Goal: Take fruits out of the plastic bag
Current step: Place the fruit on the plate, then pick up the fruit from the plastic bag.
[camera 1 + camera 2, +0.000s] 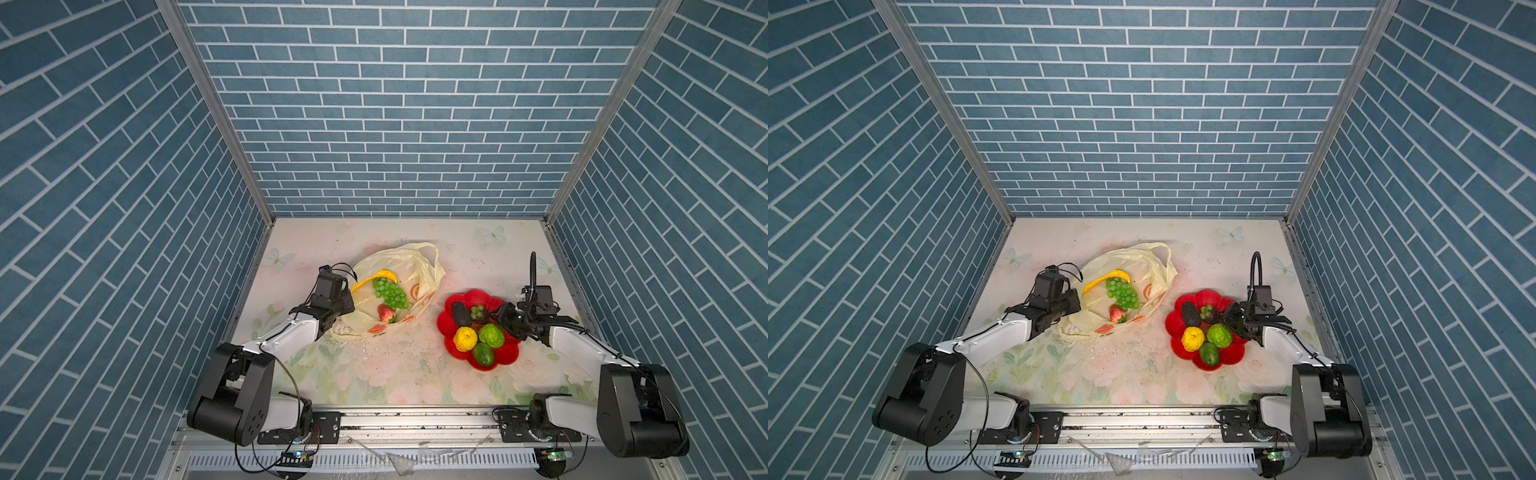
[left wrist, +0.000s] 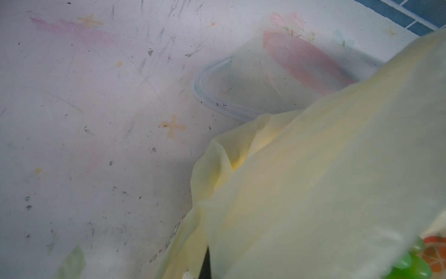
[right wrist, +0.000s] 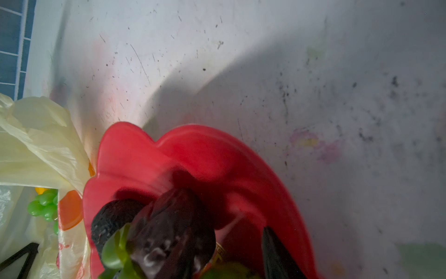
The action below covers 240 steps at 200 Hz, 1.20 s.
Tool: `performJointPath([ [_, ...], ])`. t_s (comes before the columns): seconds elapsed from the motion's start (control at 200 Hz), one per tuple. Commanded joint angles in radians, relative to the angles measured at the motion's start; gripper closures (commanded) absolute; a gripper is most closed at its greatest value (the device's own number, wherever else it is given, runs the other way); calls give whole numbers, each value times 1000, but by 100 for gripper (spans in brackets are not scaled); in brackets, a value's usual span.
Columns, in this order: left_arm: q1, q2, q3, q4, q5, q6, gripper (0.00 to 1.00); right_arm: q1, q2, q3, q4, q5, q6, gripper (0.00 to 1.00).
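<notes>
Red plate [image 1: 471, 297] holds lemon [image 1: 465, 338], citrus [image 1: 491, 336], 2 avocados [image 1: 461, 314]; banana [image 1: 376, 277], grapes [image 1: 390, 293], strawberry [image 1: 386, 313] left in plastic bag [image 1: 424, 266] on tabletop [image 1: 374, 374]; L end effector [image 1: 347, 311] clamped on bag, R end effector [image 1: 500, 318] over plate, grip unclear.

Lab robot booth: brick-print wall panels [image 1: 399, 124], aluminium frame [image 1: 219, 112], floral tabletop [image 1: 374, 374], rail-mounted arms [image 1: 286, 336].

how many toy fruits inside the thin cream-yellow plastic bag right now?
3 visible: curved yellow banana at the far side, green grape bunch just nearer than it, red strawberry nearest the robot. Folds of the thin cream-yellow plastic bag may hide others.
</notes>
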Motion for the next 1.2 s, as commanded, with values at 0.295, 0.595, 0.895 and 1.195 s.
performJointPath([
  [0.295, 6, 0, -3, 0, -5, 12, 100, -4, -75, 57, -119, 66, -40, 52],
  [0.595, 0, 8, 0, 33, 53, 31, 100, 0, -188, 162, -239, 64, -50, 51],
  [0.895, -71, 19, 30, 25, 32, 77, 100, 210, -182, 344, -331, 191, -71, 49],
  [1.195, -130, 33, 51, 12, -29, 91, 100, 512, 14, 492, -277, 269, -40, 51],
])
